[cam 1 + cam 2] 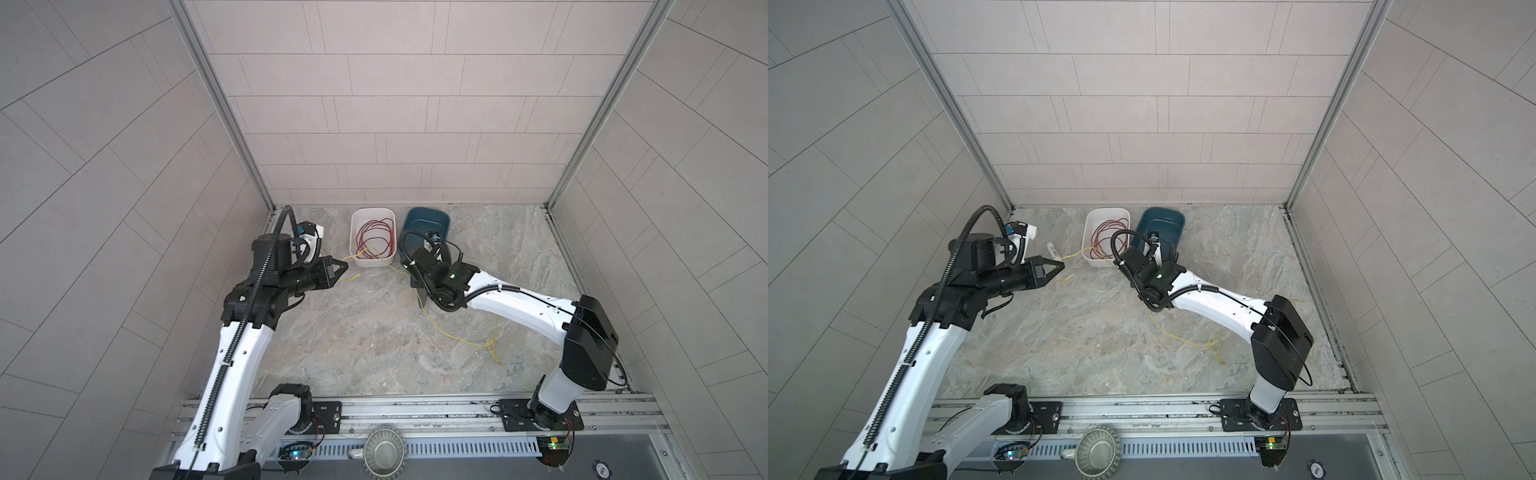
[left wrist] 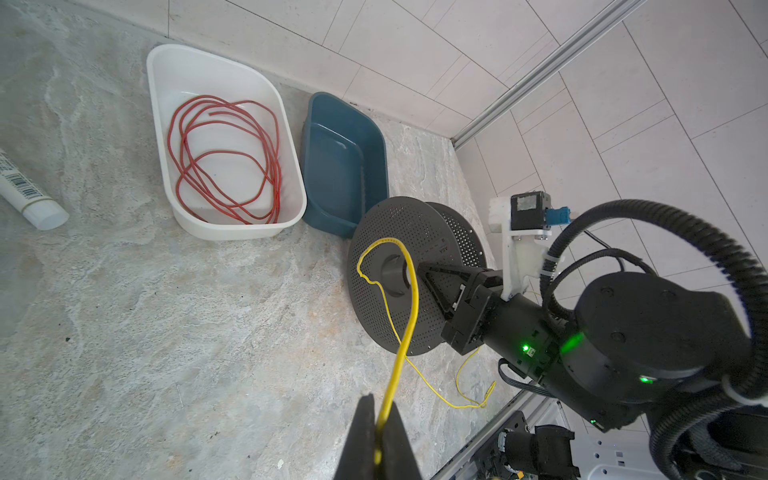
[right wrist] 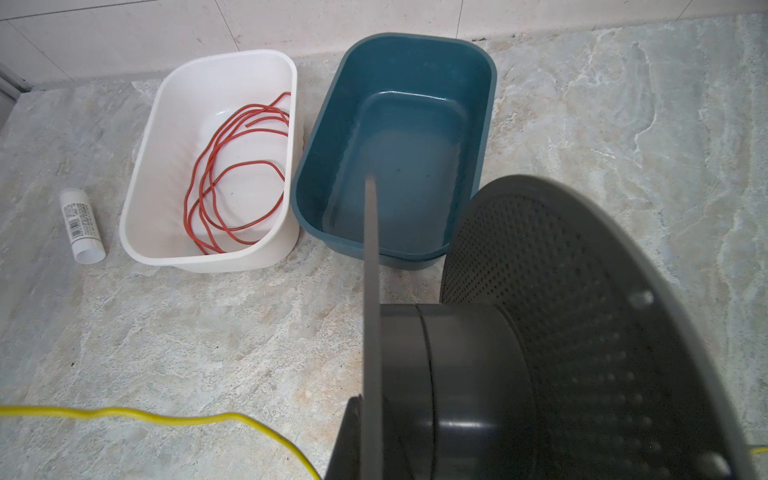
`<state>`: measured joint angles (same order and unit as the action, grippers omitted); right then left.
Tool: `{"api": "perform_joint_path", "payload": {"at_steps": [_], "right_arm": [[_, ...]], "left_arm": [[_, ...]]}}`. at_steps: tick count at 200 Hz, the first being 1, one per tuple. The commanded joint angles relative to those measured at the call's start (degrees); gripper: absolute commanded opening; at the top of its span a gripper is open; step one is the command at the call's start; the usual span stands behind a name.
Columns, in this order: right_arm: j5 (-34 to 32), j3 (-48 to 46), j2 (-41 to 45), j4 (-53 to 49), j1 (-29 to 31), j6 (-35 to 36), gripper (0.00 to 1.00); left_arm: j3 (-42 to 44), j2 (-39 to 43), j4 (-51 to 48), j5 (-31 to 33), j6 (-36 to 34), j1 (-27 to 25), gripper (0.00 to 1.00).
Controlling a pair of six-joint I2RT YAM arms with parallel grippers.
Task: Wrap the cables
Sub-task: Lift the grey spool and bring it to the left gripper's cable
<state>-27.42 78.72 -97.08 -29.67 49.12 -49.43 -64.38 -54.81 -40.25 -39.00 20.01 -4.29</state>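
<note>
Wrapping apparently barely begun on the table [image 2: 166, 332]: pinching the yellow cable [image 2: 395, 370] between the left gripper's [image 2: 378, 419] pressed-together fingers, clamping the grey spool's [image 2: 415, 224] flange edge in the right gripper's [image 2: 428, 278] closed fingers. From the left pinch, lengthwise straight toward the spool's hub, then slack across the table under the right arm. Likely next: laying that span around the hub, with the right arm nearer.
</note>
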Motion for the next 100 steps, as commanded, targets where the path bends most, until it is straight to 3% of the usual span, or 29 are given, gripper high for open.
{"api": "perform_joint_path", "payload": {"at_steps": [1,52,100], "right_arm": [[-4.7,2.3,-1.4,3.7,0.3,-1.8,0.0],[-6.7,5.3,-4.8,3.8,0.4,-2.5,0.0],[-6.0,3.1,-4.4,6.1,0.4,-3.0,0.12]], "left_arm": [[-1.1,0.0,0.1,0.5,-0.6,-0.3,0.0],[-1.5,-0.3,-0.3,0.3,-0.2,-0.5,0.0],[-1.2,-0.1,-0.3,0.6,-0.1,-0.5,0.0]]}}
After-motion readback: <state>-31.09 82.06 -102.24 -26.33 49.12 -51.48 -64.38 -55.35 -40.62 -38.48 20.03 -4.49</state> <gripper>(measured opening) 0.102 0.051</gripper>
